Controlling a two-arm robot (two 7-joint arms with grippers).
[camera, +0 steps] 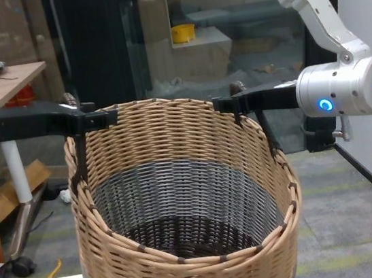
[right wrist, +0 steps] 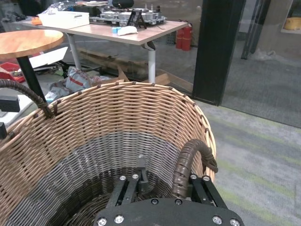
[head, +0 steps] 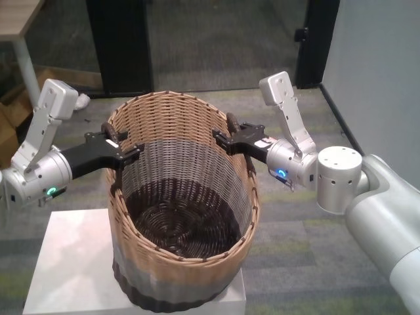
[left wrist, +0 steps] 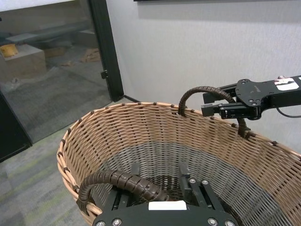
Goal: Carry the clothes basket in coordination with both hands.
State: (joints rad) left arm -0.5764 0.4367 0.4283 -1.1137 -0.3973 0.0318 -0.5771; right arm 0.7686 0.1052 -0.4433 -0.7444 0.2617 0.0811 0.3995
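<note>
The clothes basket [head: 190, 157] stands on a white stand [head: 72, 256], straight in front of me. My left gripper [head: 128, 156] reaches in under the basket's left loop handle [head: 111, 131]. In the left wrist view the handle [left wrist: 122, 181] arches over the gripper [left wrist: 160, 167], whose fingers stand apart inside the rim. My right gripper [head: 222, 139] sits under the right handle [head: 231, 123]. The right wrist view shows that handle [right wrist: 188, 162] lying across the gripper; one finger [right wrist: 141, 165] shows, the other is hidden. In the chest view both grippers [camera: 98, 120] [camera: 226, 104] are level at the rim.
A black door frame [head: 118, 46] and glass stand behind the basket. A table leg [head: 23, 59] and cardboard boxes [head: 6, 131] are at the far left. A pale wall [head: 374, 65] is on the right. Carpet surrounds the stand.
</note>
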